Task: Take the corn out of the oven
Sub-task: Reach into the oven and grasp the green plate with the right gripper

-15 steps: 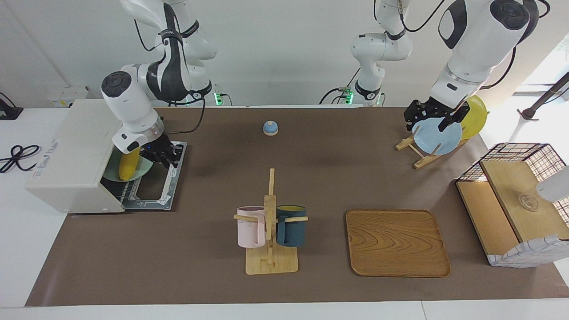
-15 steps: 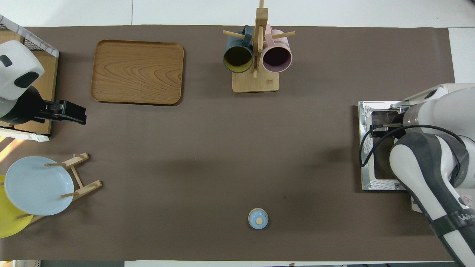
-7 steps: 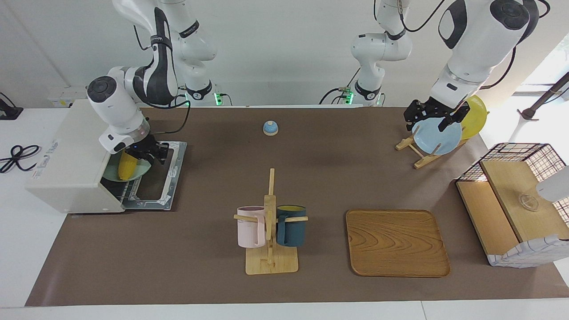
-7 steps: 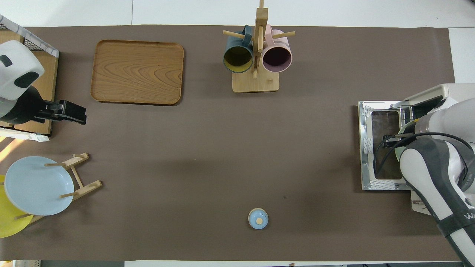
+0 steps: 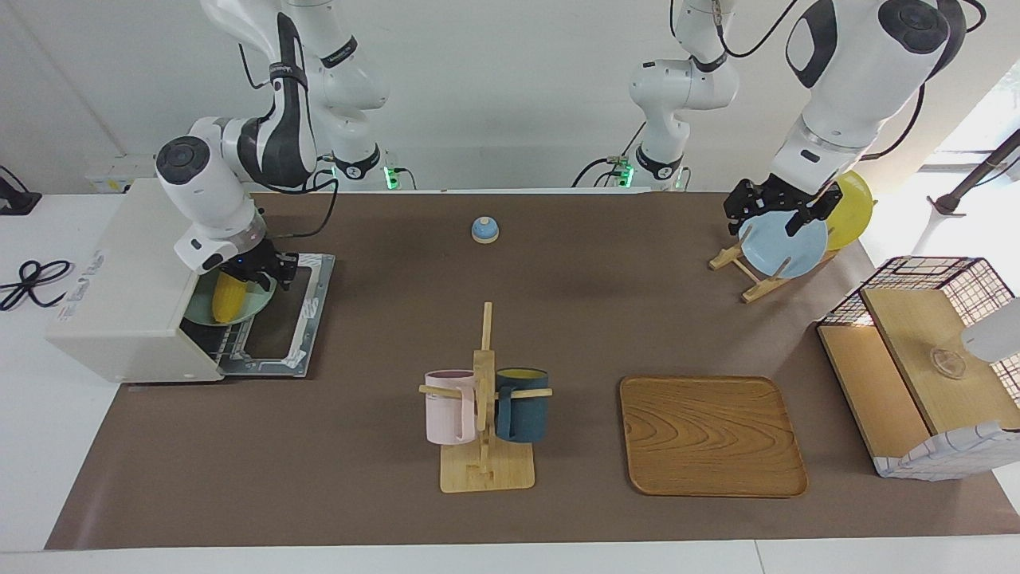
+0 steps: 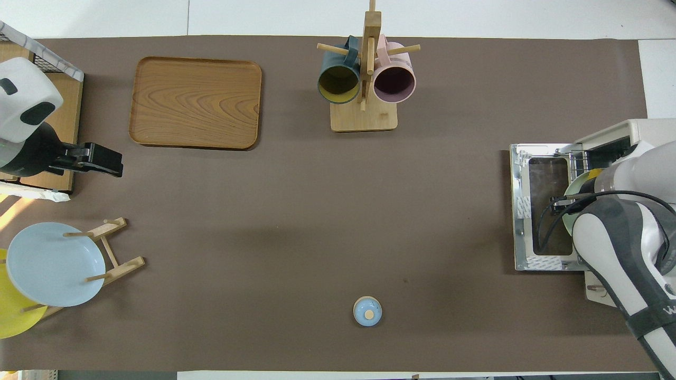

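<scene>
A robotics lab staged as a kitchen — two white arms bolted at a brown-covered counter, bare white walls, toaster oven, mug rack — loose cables.

White arms (black cables, joints)

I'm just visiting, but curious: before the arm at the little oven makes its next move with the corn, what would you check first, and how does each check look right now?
1. Oven door down and flat: ok.
2. Corn reachable: ok, it lies on a pale green plate at the oven's mouth.
3. Right gripper lined up on the corn: not yet, it sits off to the cob's side.
4. Fingers closed on the corn: not yet.
5. Path out over the door: ok, nothing stands on it.
6. Left gripper out of the way: ok, it waits high up beside the wooden shelf at the left arm's end of the table.
</scene>
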`<state>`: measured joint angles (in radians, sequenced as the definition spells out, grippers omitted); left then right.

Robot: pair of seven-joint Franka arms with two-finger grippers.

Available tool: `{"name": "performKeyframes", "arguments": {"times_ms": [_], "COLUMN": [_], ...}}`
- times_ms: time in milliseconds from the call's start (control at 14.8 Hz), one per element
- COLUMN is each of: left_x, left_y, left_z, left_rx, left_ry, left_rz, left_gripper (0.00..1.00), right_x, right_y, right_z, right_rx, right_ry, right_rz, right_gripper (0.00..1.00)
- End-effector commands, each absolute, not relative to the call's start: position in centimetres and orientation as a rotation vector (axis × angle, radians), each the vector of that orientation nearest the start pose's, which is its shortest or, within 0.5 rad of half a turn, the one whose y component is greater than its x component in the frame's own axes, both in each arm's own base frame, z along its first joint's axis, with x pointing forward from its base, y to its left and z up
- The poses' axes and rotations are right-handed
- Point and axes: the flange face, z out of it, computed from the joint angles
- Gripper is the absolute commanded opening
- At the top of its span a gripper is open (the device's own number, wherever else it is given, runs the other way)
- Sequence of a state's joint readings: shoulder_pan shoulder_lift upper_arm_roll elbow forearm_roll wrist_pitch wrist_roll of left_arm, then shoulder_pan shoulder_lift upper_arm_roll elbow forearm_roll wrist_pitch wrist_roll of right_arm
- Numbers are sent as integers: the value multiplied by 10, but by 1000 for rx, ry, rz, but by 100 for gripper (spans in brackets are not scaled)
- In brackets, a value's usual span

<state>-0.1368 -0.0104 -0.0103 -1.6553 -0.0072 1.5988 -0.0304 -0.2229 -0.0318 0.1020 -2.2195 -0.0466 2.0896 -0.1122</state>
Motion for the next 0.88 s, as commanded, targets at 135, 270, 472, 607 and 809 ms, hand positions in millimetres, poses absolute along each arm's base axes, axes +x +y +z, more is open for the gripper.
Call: {"name": "performKeyframes", "arguments": {"times_ms": [135, 270, 472, 607, 809], "left_x": [545, 545, 545, 545, 545], "left_y": [-78, -78, -78, -78, -78], "left_z": [598, 598, 598, 598, 598], "left_rx": [-3117, -3117, -3117, -3117, -3117], "left_ry": [190, 190, 190, 190, 190], "left_rz": [50, 50, 50, 50, 50], "left_gripper": [100, 100, 100, 100, 100], "right_x": [493, 489, 487, 488, 502], "right_y": [-81, -82, -81, -79, -48], "right_z": [381, 372, 367, 368, 378], "right_rx": [-3175, -3177, -3178, -3177, -3176], "right_ry": [-57, -52, -57, -68, -111], "right_rz": [171, 154, 137, 149, 143], "right_gripper": [37, 36, 25, 0, 0]}}
